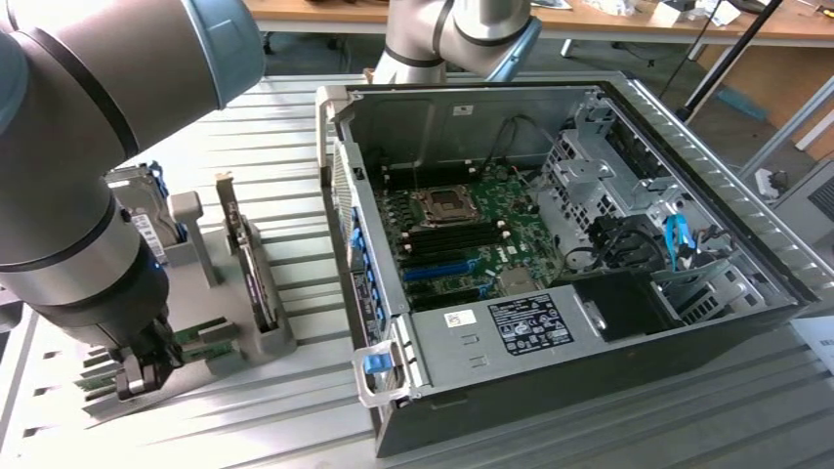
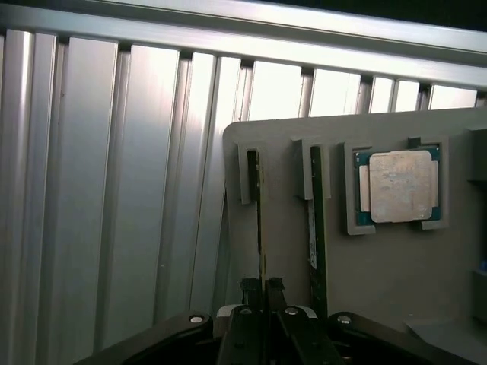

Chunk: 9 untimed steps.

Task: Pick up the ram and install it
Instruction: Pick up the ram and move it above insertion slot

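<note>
- White sticker (image 1: 530,325) sitting on grey metal box inside open grey metal computer case (image 1: 678,107); its writing too small for reading.
- Wrist view showing up close: black two-finger claw (image 2: 264,289) pinching thin green ram stick (image 2: 261,220), fingers nearly closed on its edge.
- Ram stick standing in slot of flat grey plastic holder (image 2: 396,289); second green stick (image 2: 317,228) just beside; square silver chip (image 2: 397,185) sitting in own pocket.
- Exterior view showing holder lying on shiny ribbed metal table (image 2: 114,190), at exterior view's left of case.
</note>
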Available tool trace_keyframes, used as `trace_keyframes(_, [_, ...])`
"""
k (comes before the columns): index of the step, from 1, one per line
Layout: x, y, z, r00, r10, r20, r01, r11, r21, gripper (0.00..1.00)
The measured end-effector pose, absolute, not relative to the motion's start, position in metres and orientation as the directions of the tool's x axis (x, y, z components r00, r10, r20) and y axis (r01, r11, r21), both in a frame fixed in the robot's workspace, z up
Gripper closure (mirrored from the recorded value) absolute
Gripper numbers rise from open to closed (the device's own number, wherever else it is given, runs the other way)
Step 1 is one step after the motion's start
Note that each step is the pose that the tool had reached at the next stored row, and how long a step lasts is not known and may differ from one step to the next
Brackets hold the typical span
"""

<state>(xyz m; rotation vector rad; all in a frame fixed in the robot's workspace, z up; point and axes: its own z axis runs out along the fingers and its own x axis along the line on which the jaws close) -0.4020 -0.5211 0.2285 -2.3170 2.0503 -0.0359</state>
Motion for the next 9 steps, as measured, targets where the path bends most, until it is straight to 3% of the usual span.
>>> trace_keyframes(9, [-0.4020, -0.5211, 0.2339, 0.122, -0.992, -0.014, -0.991, -0.121, -0.051, 0.85])
